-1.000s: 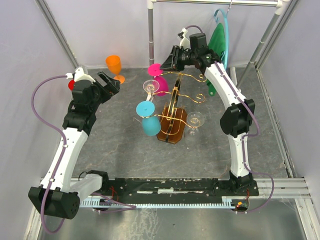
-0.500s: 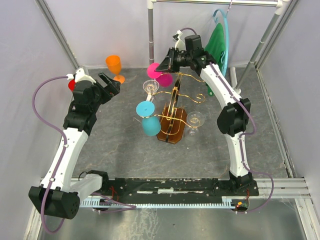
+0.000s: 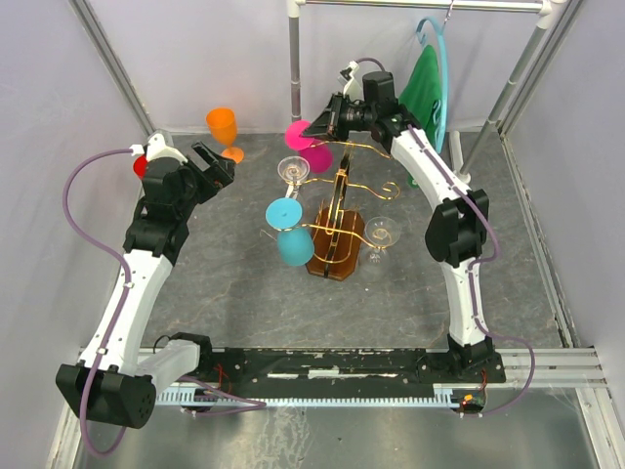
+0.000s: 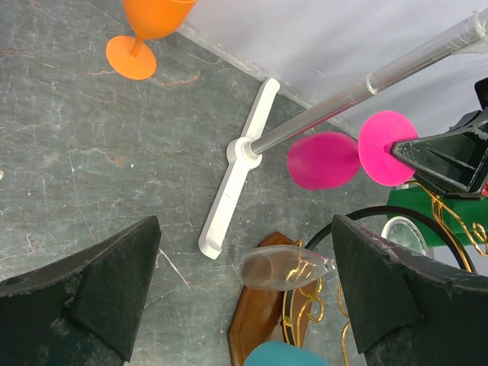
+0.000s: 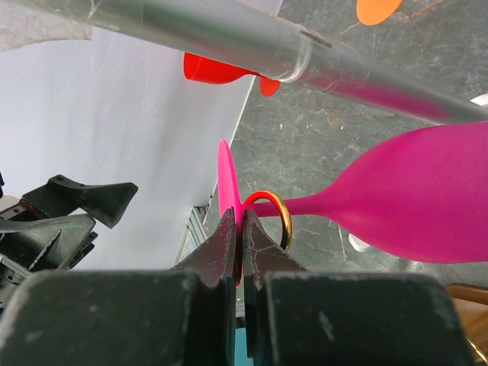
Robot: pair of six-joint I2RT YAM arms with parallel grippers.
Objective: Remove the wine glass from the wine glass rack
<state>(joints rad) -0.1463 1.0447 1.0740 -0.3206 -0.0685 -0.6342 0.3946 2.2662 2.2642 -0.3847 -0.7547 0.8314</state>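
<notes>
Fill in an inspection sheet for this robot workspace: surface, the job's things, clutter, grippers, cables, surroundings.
Surface: grey marbled tabletop.
Job's things: wine glass rack upright; pink wine glass, teal glass, left clear glass and right clear glass hang on its gold wire arms.
Clutter: orange glass standing at the back left; red item partly hidden by the left arm.
Grippers: right gripper shut on the pink wine glass's foot; left gripper open, holding nothing.
Cables: purple cable loops out beside the left arm; another follows the right arm.
Surroundings: grey clothes rail with green cloth; pale walls.
</notes>
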